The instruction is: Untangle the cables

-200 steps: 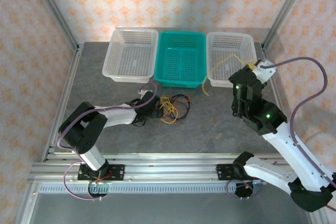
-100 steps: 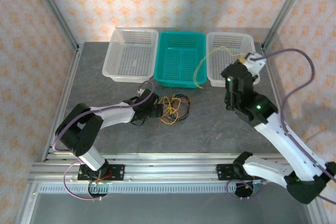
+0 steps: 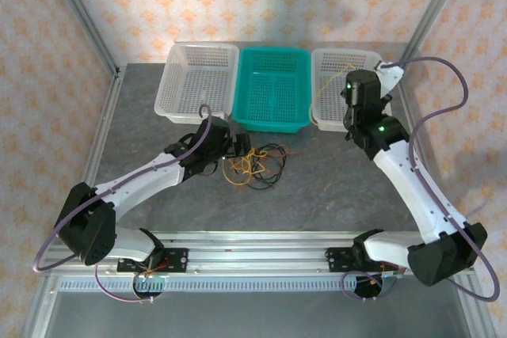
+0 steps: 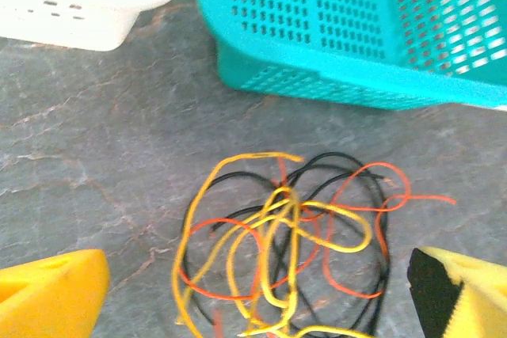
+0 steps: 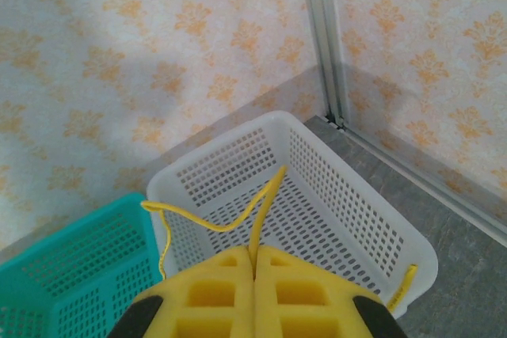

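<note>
The left gripper (image 4: 257, 297) gapes wide and empty astride the tangled yellow, black and orange cables (image 4: 285, 251) just before the teal basket (image 4: 356, 53), while to that basket's right the right gripper (image 5: 254, 263) pinches a yellow cable (image 5: 238, 217) over a white basket (image 5: 348, 219).

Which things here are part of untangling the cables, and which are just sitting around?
Part of the job: cable tangle, yellow cable gripped by the right tool, right white basket.
Just sitting around: left white basket, teal basket.
</note>
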You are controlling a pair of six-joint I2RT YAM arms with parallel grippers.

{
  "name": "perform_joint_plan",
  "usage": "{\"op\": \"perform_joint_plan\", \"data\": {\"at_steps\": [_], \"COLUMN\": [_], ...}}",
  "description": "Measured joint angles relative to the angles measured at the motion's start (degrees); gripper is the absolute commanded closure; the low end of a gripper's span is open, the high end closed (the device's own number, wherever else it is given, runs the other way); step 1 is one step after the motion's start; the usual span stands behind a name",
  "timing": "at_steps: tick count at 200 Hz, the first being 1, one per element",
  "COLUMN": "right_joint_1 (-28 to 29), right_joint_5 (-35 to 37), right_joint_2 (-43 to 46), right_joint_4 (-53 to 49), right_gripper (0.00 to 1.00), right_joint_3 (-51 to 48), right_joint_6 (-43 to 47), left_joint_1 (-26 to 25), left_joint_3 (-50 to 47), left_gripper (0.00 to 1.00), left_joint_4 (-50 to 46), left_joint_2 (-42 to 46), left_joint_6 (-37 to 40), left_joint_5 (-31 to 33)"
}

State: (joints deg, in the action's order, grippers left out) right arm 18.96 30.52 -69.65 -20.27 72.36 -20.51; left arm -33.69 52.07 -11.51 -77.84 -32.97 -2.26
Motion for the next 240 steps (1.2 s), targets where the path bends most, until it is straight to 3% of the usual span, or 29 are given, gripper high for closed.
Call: {"op": "perform_joint_plan", "data": {"at_steps": [121, 170, 240], "right_joint_1": [-16.61, -18.71, -18.80], "right_joint_5": [-9.18, -9.99, -17.73], "right_joint_2": [-14.45, -27.02, -44.76], "right_joint_4": [9.86, 11.15, 7.63], "right_gripper": [1.00, 1.00, 0.98], "right_joint_3": [6.23, 13.79, 25.09], "right_joint_6": [-1.95, -1.75, -3.67], "left_joint_1": [1.11, 1.11, 1.11], "left_joint_3": [-0.17, -1.68, -2.49], "left_gripper": [0.00, 0.01, 0.01], "left_joint_4": [9.70, 10.36, 10.75], "left_joint_2": [0.59, 0.59, 0.98], "left_joint_6": [-2.19, -2.43, -3.10], "left_joint_5": [-6.56, -6.62, -7.04]}}
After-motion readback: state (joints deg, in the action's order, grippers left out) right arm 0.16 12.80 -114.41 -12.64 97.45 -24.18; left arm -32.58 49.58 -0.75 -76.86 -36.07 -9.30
